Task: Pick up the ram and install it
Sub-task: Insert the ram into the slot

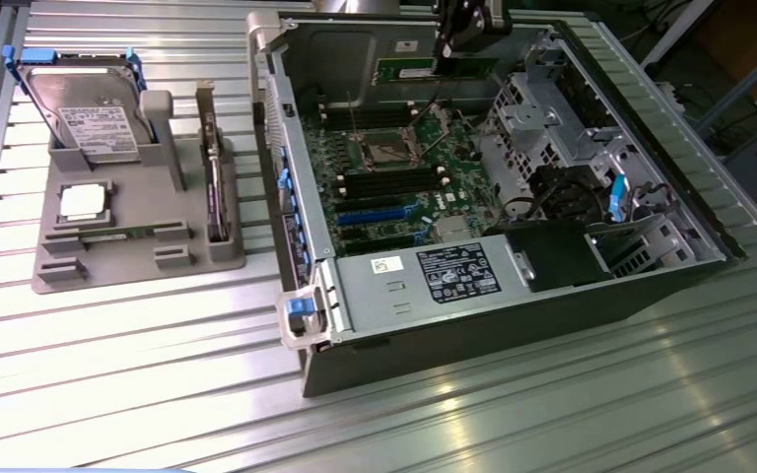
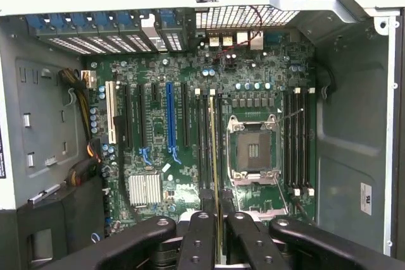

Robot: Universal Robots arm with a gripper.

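The ram (image 1: 434, 71) is a narrow green stick with a white label. It hangs over the far end of the open computer case (image 1: 303, 296), with my gripper (image 1: 449, 47) shut on it from above. In the wrist view the ram (image 2: 214, 150) shows edge-on as a thin line between the black fingers (image 2: 197, 232). It runs over the memory slots (image 2: 204, 137) beside the empty processor socket (image 2: 253, 150). My gripper (image 2: 217, 219) holds it above the green motherboard (image 2: 158, 156), apart from the slots.
A grey holder (image 1: 56, 266) stands at the exterior view's left on the ribbed metal table (image 1: 550, 414). It carries a silver hard drive (image 1: 83, 113) and a square processor chip (image 1: 83, 202). Inside the case are a power supply (image 1: 418, 281) and drive cages (image 1: 550, 118).
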